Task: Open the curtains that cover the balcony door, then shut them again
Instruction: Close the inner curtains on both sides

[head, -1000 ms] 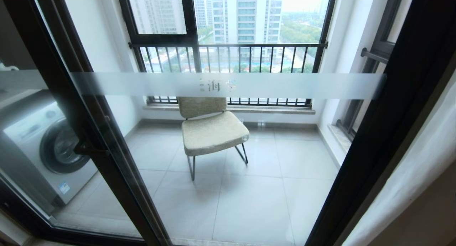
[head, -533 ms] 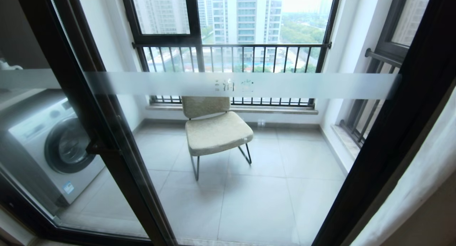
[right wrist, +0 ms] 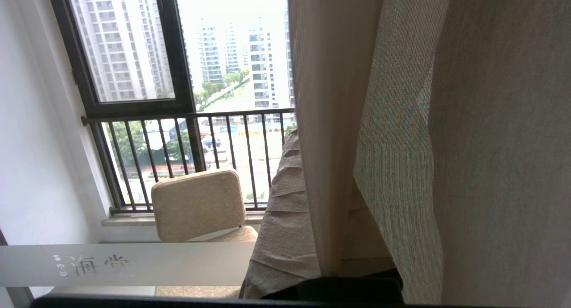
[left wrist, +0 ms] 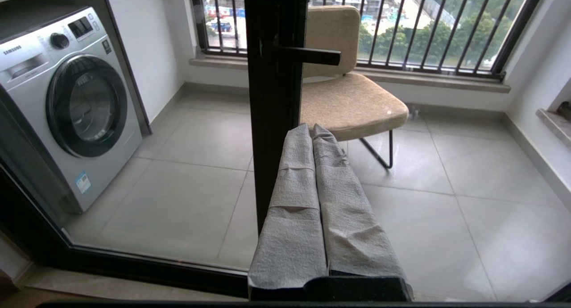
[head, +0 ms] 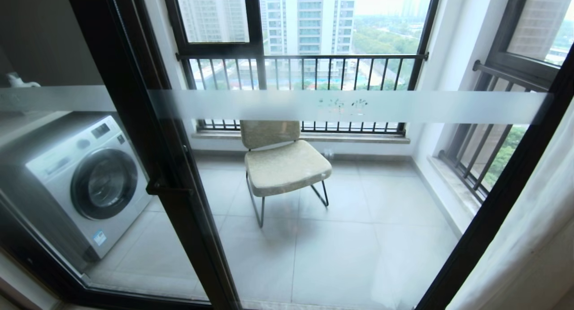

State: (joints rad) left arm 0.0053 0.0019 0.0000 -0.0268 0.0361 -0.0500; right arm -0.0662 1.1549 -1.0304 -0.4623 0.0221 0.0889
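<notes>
**At the right edge, we hold the curtain**

At the right of the frame hangs the curtain; the door shows bare. Our right gripper pinches a beige fold. Our left gripper is pressed together, holding nothing. Next, we think, comes pulling the curtain across to close it.

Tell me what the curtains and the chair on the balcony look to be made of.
Curtains: opaque beige-grey woven cloth, matte, with a fine visible weave; a sheer white layer lets light through.
Chair: nubby beige upholstery, seemingly fabric, on thin dark legs, probably metal rod.
</notes>
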